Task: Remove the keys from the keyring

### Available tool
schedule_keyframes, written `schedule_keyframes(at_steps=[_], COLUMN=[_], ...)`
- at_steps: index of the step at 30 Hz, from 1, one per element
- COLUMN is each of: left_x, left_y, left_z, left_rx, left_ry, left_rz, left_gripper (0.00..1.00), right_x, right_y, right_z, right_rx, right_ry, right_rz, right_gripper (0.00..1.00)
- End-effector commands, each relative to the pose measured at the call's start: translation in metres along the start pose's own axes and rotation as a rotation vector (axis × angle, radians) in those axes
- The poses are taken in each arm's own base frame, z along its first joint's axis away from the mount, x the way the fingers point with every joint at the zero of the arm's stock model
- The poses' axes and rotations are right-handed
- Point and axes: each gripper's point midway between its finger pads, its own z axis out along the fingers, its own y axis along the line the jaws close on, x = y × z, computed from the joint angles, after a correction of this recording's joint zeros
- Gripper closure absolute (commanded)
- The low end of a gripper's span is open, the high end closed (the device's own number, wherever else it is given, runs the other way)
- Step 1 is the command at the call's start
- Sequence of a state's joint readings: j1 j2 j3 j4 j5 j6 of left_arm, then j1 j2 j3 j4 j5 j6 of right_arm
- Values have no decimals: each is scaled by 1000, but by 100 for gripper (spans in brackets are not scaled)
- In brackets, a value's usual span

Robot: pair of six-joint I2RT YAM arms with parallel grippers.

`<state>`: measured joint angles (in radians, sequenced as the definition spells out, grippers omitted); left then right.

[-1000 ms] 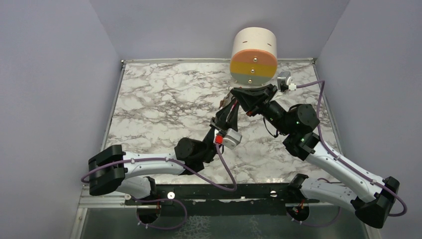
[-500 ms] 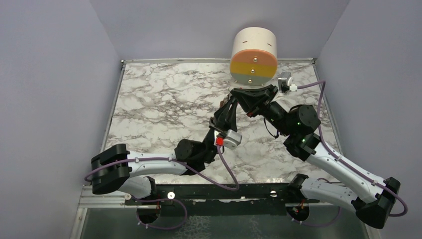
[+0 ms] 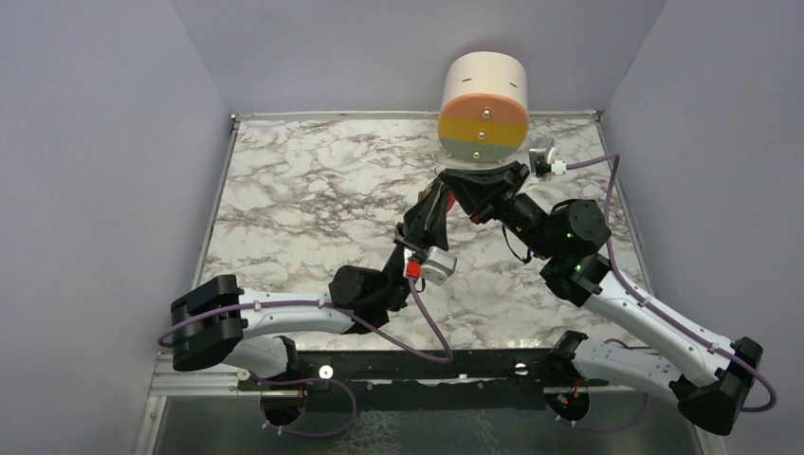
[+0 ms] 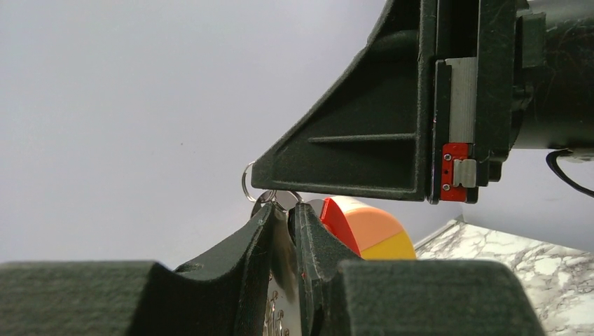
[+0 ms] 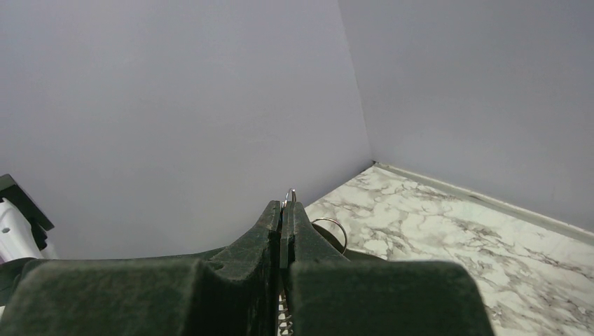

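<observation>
1. Where the two arms meet, at 6 o'clock of the striped cylinder (image 3: 483, 95) on the marble table (image 3: 303, 190), the keyring (image 4: 247, 183) is held between them.
2. Left gripper (image 4: 284, 210): jaws part open around a flat silver piece of it; key or chain, I cannot tell.
3. Right gripper (image 5: 282, 208): jaws pressed together on thin metal, with a wire loop at 3 o'clock of its tips.

No readable txt, label, brand, no. or sign in any of the three views, incl. both wrist cams.
</observation>
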<state>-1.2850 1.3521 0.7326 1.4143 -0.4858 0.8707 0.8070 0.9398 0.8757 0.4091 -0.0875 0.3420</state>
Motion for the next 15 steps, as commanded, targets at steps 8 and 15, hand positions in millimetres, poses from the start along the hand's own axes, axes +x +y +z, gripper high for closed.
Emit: schedule_keyframes(at_steps=[8, 15], left_x=[-9, -7], left_y=[2, -4], left_z=[4, 7], left_rx=[-13, -10], left_ry=[-26, -27], left_rz=[-80, -80], left_gripper=[79, 77], right_x=[-20, -18], right_y=[13, 14], right_z=[0, 1], right_rx=[-47, -51], right_ry=[-46, -40], right_rz=[-13, -11], right_gripper=[98, 98])
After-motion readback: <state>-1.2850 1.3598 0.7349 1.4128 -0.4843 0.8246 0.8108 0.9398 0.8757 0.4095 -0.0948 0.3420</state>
